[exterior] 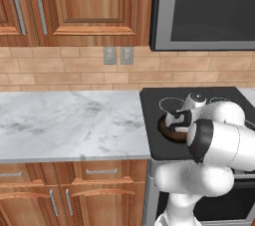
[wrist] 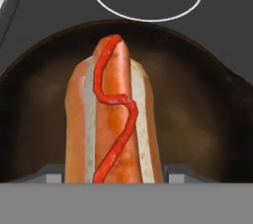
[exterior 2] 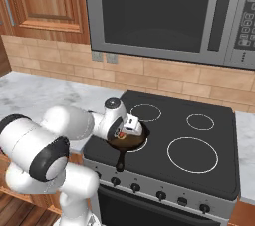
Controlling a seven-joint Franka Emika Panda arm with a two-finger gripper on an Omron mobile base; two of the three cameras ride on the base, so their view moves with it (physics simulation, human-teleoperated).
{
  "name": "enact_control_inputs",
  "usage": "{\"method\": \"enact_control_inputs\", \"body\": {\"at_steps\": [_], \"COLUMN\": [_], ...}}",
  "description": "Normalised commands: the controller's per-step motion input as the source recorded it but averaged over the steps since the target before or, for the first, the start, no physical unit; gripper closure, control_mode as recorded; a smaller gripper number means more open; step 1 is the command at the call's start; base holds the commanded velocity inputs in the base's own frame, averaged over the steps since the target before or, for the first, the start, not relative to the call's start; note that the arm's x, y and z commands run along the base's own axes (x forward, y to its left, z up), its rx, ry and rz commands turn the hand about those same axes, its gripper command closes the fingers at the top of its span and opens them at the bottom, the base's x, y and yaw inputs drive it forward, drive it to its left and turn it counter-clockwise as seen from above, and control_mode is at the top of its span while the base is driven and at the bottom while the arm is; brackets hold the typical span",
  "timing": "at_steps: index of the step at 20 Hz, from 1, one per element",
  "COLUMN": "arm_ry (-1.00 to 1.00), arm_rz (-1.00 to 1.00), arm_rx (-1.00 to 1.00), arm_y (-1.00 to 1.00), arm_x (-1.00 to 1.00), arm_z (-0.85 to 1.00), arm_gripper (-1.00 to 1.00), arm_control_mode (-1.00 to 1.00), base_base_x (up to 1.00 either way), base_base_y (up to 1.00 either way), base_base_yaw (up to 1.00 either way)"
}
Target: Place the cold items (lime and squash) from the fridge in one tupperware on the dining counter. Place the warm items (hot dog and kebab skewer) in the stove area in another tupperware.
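- The gripper [exterior 2: 130, 129] reaches down into a dark frying pan [exterior 2: 135, 144] on the front-left burner of the black stove [exterior 2: 199, 170].
- In the hand view, the hot dog [wrist: 112, 119] lies lengthwise in the pan [wrist: 197, 119], a red ketchup squiggle [wrist: 116, 100] along its sausage.
- Grey fingertips [wrist: 180, 172] sit just at either side of the bun's near end; I cannot tell whether they press it.
- Marble counter [exterior: 64, 120] lies left of the stove, a microwave [exterior 2: 164, 11] above.
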Motion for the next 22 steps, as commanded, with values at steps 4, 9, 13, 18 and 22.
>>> {"method": "enact_control_inputs", "body": {"at_steps": [4,9,13,18,22], "arm_ry": [0.05,0.1,0.12,0.11,0.0], "arm_rz": [0.0,0.01,0.0,-0.02,-0.15], "arm_rx": [0.0,0.0,0.0,0.0,-0.01], "arm_y": [0.13,0.06,0.0,0.05,0.38], "arm_x": [-0.46,-0.49,-0.88,-0.79,-0.51], "arm_z": [1.0,1.0,0.81,0.36,0.0], "arm_gripper": [1.0,1.0,1.0,1.0,1.0], "arm_control_mode": [-1.0,-1.0,-1.0,-1.0,-1.0], "base_base_x": [0.0,0.0,0.0,0.0,0.0], "base_base_y": [0.0,0.0,0.0,0.0,0.0], "base_base_yaw": [0.0,0.0,0.0,0.0,0.0]}}
